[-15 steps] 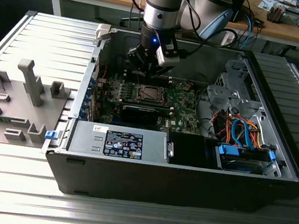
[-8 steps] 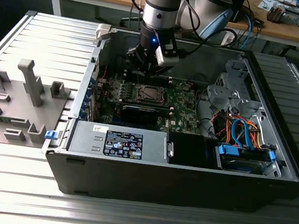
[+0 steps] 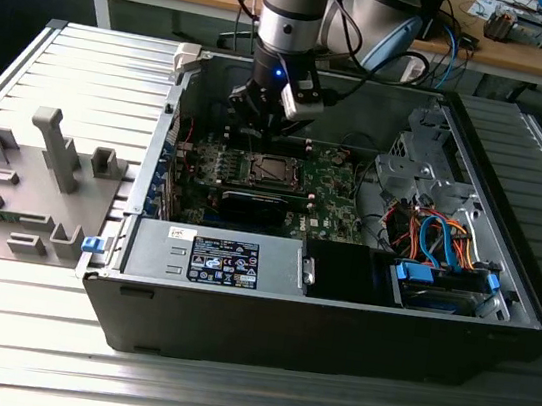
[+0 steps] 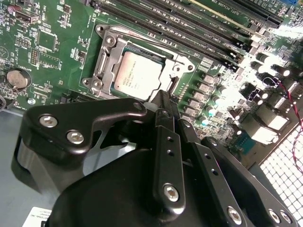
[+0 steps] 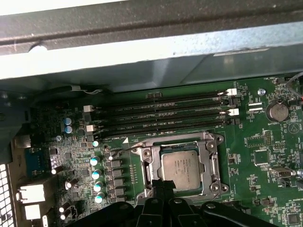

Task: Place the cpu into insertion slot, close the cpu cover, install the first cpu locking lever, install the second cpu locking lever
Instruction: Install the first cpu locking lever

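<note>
Cpu (image 4: pixel 137 75) silver-grey, seated in insertion slot (image 4: pixel 106 42) under cpu cover (image 4: pixel 177 64); claw (image 4: pixel 163 100) fingers pinched together, empty.

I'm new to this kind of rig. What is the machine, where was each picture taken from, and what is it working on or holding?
The machine is a robot arm with a gripper reaching down into an open computer case. The exterior view looks at the whole scene from outside; both wrist views come from cameras riding on the arm, looking down at the green motherboard. There the cpu sits in the insertion slot, with the cpu cover down around it. The fingers are together, nothing seen between them, their tips at the socket's edge. Long memory slots run beside the socket. A grey parts tray lies at the exterior view's left.
</note>
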Controlling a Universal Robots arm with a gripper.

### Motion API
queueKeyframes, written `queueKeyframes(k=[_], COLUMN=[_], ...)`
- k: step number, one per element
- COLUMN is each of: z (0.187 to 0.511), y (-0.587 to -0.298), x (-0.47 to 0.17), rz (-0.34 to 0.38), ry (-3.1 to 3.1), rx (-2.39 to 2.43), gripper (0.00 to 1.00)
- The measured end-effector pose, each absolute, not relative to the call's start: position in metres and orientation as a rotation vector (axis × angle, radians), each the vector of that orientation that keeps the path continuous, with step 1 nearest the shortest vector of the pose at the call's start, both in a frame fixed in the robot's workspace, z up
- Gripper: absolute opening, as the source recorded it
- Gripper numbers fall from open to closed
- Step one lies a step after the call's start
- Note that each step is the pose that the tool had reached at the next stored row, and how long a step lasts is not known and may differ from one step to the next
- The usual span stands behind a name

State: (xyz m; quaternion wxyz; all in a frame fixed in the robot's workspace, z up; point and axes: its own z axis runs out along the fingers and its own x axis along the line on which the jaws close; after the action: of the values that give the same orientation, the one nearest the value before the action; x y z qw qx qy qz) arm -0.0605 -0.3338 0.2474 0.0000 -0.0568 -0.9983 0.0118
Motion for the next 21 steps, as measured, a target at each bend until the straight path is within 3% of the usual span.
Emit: queueKeyframes(k=[21], z=[0.256], y=[-0.329], x=[-0.073], rz=[0.032], ry=[-3.139], rx=[-0.179], gripper=[0.11])
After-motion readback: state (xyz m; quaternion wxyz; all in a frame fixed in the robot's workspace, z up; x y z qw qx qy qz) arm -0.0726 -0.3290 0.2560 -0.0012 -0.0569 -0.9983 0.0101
